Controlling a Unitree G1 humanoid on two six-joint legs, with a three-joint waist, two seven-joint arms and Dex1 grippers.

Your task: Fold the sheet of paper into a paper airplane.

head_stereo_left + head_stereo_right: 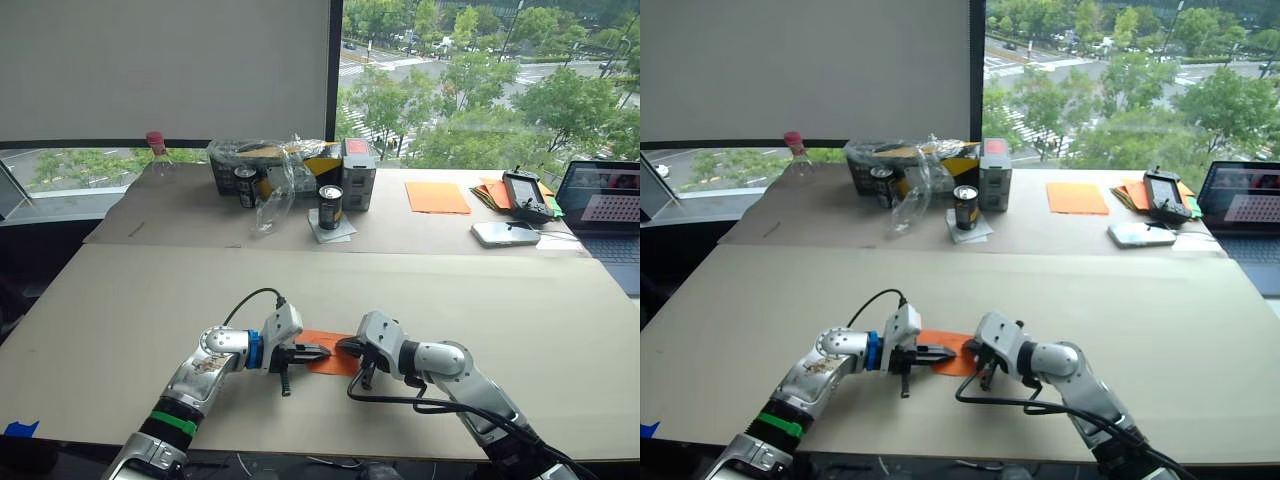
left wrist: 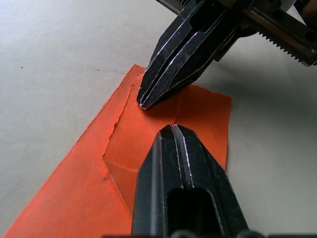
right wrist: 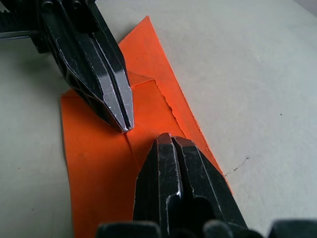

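Observation:
The sheet of paper (image 1: 328, 361) lies flat on the table as a small bright orange layered wedge with crease lines and a ragged inner edge (image 2: 116, 130). My left gripper (image 1: 322, 350) comes in from the left, shut, its tip resting on the paper. From the right comes my right gripper (image 1: 346, 347), also shut, with its tip pressed on the same fold. The two tips nearly meet over the central crease (image 3: 130, 144). In the left wrist view the right gripper (image 2: 143, 103) points down at the paper just ahead of my own fingertips (image 2: 171, 130).
At the back of the table lie a smooth orange sheet (image 1: 437, 196), a stack of orange and green sheets (image 1: 488, 192), a controller (image 1: 525, 193), a phone (image 1: 505, 233) and a laptop (image 1: 605, 212). Cans (image 1: 330, 206), boxes and a plastic bag (image 1: 275, 175) stand at back centre.

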